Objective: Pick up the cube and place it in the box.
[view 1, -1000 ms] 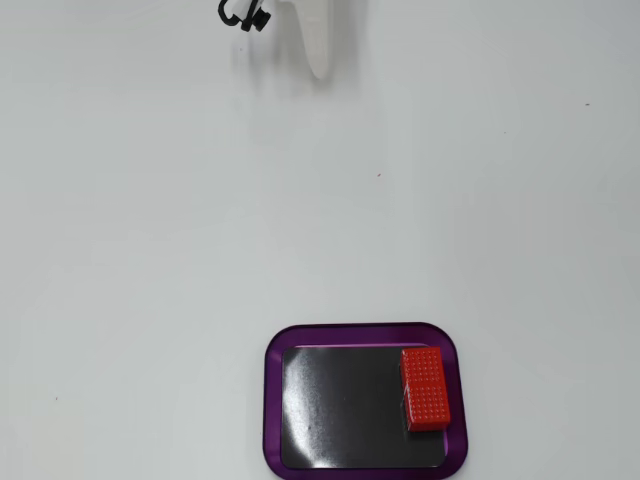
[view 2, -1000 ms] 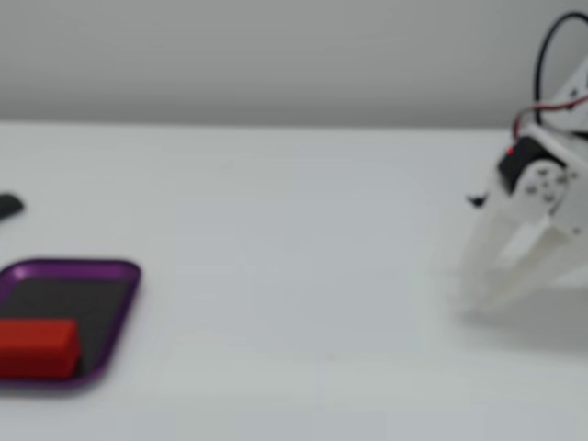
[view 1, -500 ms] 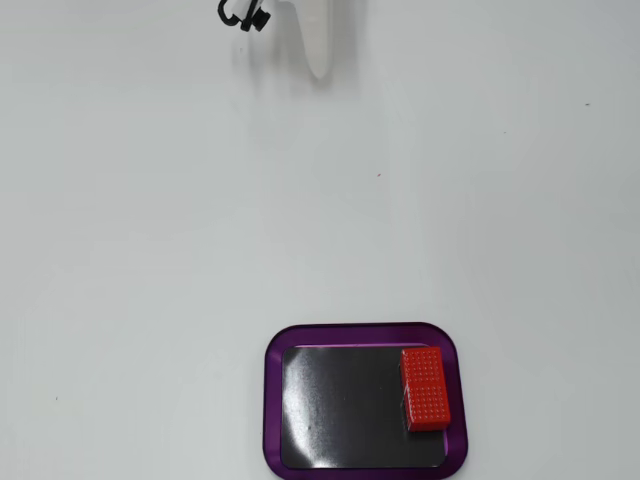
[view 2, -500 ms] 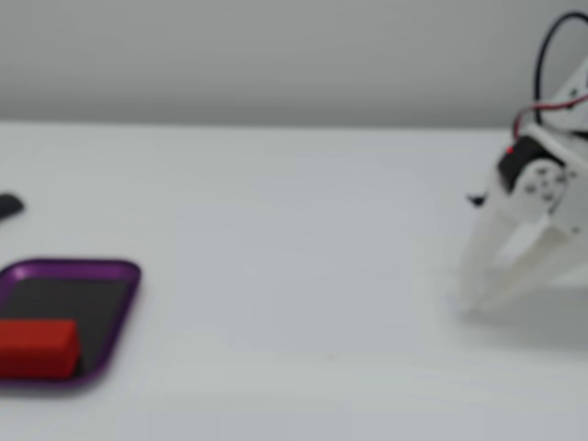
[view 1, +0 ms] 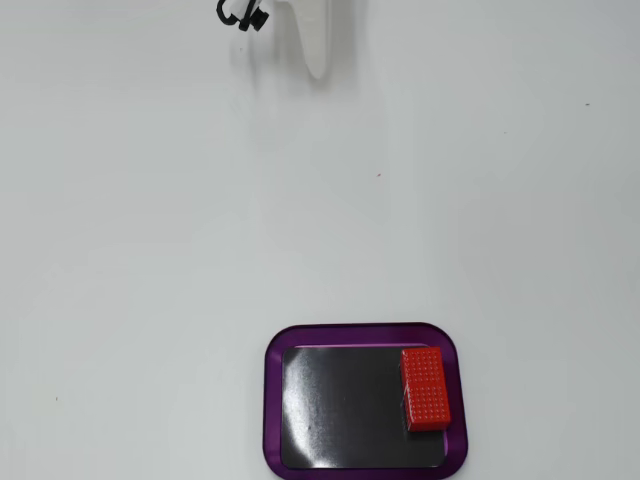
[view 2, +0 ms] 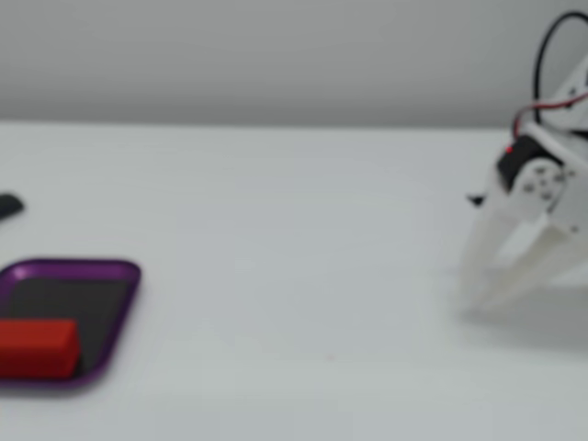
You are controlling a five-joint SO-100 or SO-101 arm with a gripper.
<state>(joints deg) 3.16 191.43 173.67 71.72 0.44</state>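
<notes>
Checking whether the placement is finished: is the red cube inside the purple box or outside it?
Inside. The cube lies flat on the box's dark floor, against its right rim in the top-down fixed view; the hand is far off.

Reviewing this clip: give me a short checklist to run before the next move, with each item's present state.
1. Red block inside the purple tray: ok.
2. Block lying flat on the tray floor, by the right rim in the top-down fixed view: ok.
3. Gripper empty: ok.
4. Gripper jaws closed: ok.
5. Gripper far from the tray, nothing between them on the white table: ok.
6. Dark object at the side view's left edge identified: cannot tell.
</notes>
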